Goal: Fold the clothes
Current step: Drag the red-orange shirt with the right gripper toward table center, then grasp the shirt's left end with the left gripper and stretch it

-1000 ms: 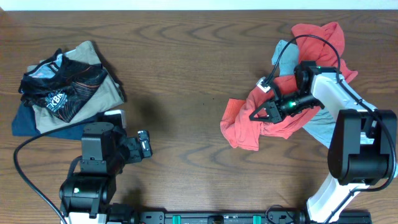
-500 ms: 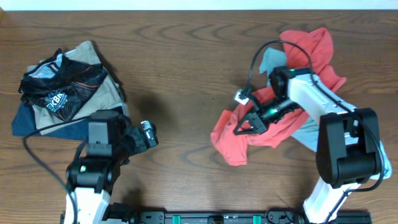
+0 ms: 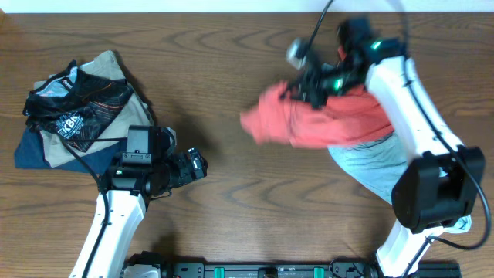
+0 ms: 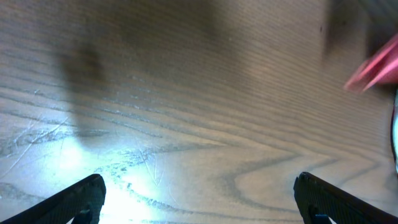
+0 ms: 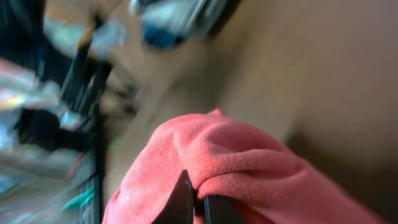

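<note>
The coral-red T-shirt (image 3: 324, 120) hangs lifted above the table at upper right, stretched leftward and blurred. My right gripper (image 3: 305, 81) is shut on a fold of it; the wrist view shows the red cloth (image 5: 261, 168) pinched between the jaws (image 5: 199, 205). A pale grey-blue shirt (image 3: 370, 166) lies on the table under and right of it. My left gripper (image 3: 194, 164) is open and empty over bare wood at lower left; its wrist view shows both fingertips (image 4: 199, 199) wide apart and a red corner (image 4: 376, 68) at far right.
A pile of other garments (image 3: 77, 116), tan, black with print, and navy, lies at the left of the wooden table (image 3: 231, 208). The table's far edge (image 3: 193, 11) runs along the top.
My right gripper has risen and moved toward the far edge, lifting the red T-shirt off the grey-blue shirt. My left arm has moved slightly rightward and down.
</note>
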Robot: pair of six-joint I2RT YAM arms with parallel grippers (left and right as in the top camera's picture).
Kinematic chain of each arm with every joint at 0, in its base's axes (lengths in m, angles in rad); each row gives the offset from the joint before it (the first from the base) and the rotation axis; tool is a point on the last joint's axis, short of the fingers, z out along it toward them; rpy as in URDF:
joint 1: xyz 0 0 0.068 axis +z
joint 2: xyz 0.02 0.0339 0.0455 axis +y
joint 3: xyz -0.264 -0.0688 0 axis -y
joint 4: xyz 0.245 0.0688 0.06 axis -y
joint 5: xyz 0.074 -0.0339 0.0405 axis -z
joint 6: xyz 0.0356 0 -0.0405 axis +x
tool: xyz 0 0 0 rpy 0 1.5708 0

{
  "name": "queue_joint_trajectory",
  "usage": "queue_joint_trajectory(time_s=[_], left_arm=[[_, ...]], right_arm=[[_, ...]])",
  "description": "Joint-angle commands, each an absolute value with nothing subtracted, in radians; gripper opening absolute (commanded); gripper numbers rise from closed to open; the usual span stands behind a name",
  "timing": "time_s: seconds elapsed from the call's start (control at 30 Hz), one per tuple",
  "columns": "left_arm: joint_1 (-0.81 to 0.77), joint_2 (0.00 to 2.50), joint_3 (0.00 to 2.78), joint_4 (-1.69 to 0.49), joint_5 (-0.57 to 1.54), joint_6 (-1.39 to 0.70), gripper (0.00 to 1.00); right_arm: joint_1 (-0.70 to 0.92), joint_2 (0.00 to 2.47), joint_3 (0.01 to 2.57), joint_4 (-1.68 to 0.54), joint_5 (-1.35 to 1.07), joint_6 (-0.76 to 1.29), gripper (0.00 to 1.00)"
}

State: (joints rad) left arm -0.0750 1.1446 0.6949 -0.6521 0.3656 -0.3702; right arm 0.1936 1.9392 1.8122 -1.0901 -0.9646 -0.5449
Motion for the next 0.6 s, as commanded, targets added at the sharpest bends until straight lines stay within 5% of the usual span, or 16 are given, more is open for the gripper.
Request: queue_joint_trajectory(time_s=[0.0, 0.33, 0.57], left_arm=[[-0.08, 1.147, 0.712, -0.649, 0.381, -0.375, 0.98], [-0.08, 1.147, 0.712, -0.649, 0.339, -0.364, 0.98], [-0.08, 1.147, 0.712, -0.649, 0.339, -0.349, 0.98]], right_arm=[[0.206, 1.922, 2.017, -1.102, -0.943, -0.373, 0.01], [0.429, 1.924, 2.158, -1.412, -0.76, -0.453, 0.02], [0.553, 1.924, 2.046, -1.513, -0.438, -0.418, 0.18]])
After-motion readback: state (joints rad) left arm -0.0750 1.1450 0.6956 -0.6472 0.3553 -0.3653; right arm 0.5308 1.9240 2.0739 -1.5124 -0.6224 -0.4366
